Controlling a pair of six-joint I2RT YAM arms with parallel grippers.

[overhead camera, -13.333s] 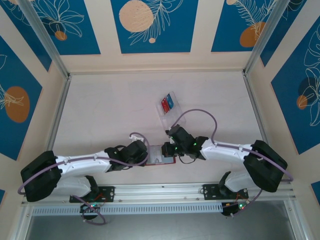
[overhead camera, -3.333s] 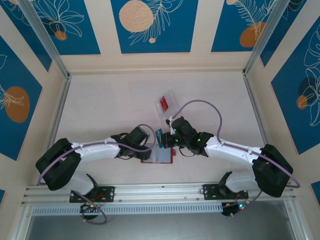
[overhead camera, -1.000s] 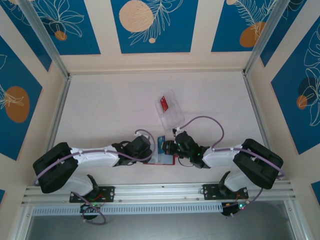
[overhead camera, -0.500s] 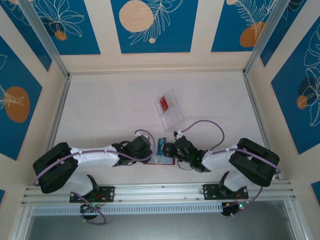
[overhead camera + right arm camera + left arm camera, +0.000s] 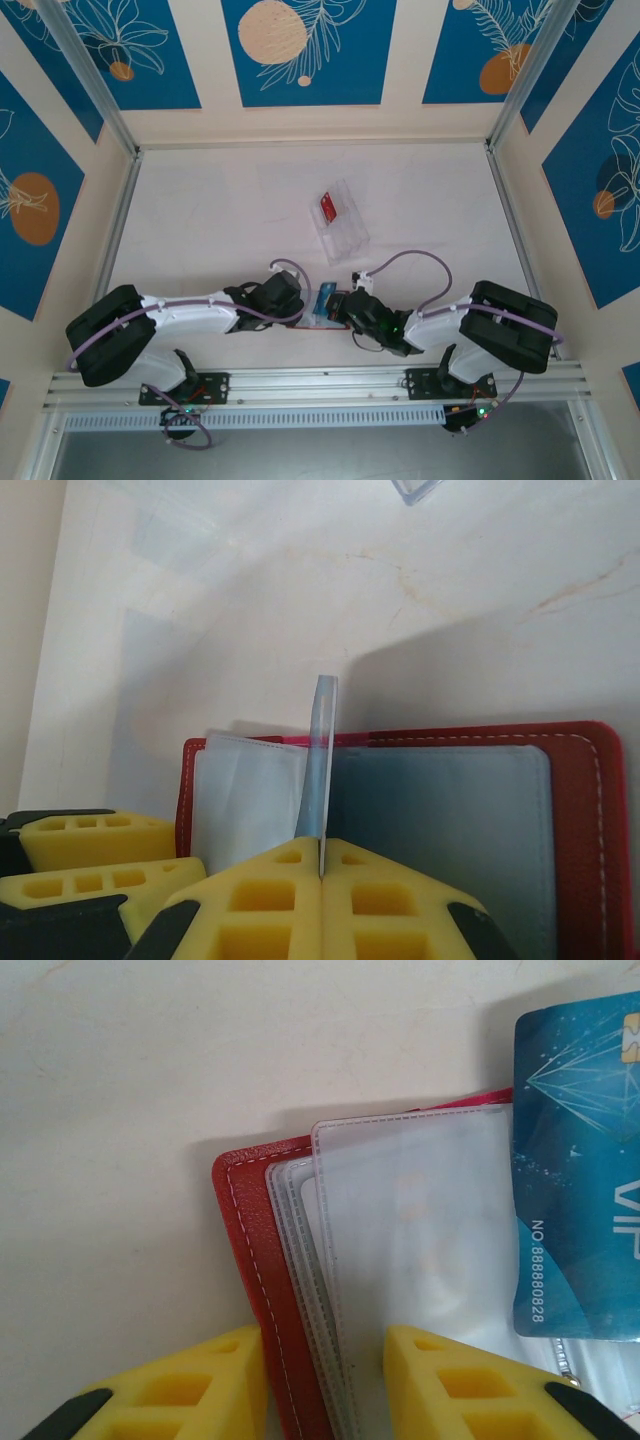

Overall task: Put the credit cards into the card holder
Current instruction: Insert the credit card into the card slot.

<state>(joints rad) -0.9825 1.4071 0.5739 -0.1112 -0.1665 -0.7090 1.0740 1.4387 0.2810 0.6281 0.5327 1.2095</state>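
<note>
The red card holder (image 5: 318, 319) lies open near the table's front edge, grey-blue inside (image 5: 440, 810). My left gripper (image 5: 325, 1385) is part open over its left edge, with the red cover (image 5: 250, 1250) and the clear sleeves (image 5: 420, 1230) between the yellow fingers (image 5: 200, 1390). My right gripper (image 5: 321, 865) is shut on a blue credit card (image 5: 322, 760), held on edge over the holder's middle fold. That blue card (image 5: 580, 1180) also hangs beside the sleeves in the left wrist view. From above, the left gripper (image 5: 297, 306) and the right gripper (image 5: 340, 303) face each other across the holder. A red credit card (image 5: 327, 207) lies in the clear tray.
The clear plastic tray (image 5: 345, 230) stands just beyond the holder, and its corner (image 5: 415, 490) shows at the top of the right wrist view. Aluminium rails (image 5: 320, 380) border the table at the front and the sides.
The right gripper has turned, bringing the blue card slightly lower over the holder. The left arm and the holder have stayed still.
</note>
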